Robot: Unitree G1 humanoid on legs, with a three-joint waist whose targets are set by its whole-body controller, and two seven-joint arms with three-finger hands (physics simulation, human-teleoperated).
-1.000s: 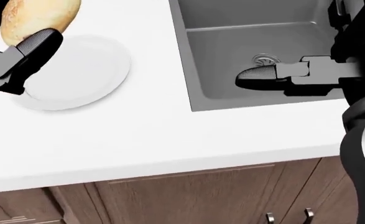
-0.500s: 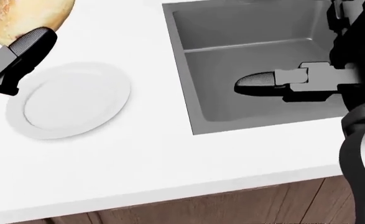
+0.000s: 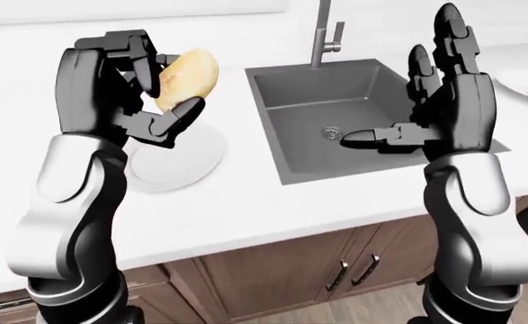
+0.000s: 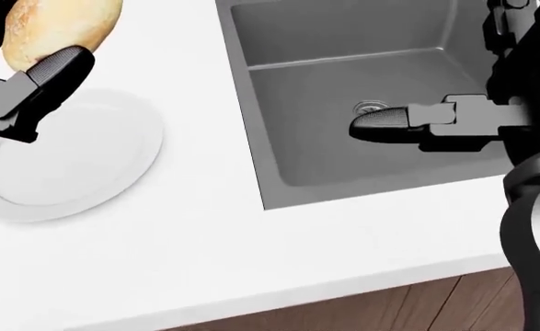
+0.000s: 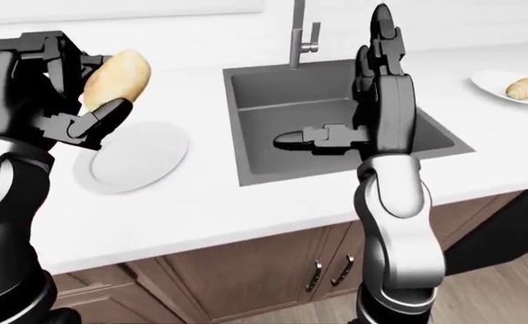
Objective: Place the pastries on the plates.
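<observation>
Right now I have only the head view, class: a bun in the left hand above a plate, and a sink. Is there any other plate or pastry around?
Observer: Yes. A second plate sits at the far right of the counter, beyond the sink.
Operator: Is it empty?
Observer: No, a croissant already lies on it.
Operator: And the right hand, is it carrying anything?
Observer: No. The right hand is open over the sink, two fingers pointing up and its thumb sideways.

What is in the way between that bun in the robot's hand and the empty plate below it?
Nothing visible but the hand itself. The left hand holds the pastry above the empty plate, with only the hand's own thumb beneath it.
</observation>
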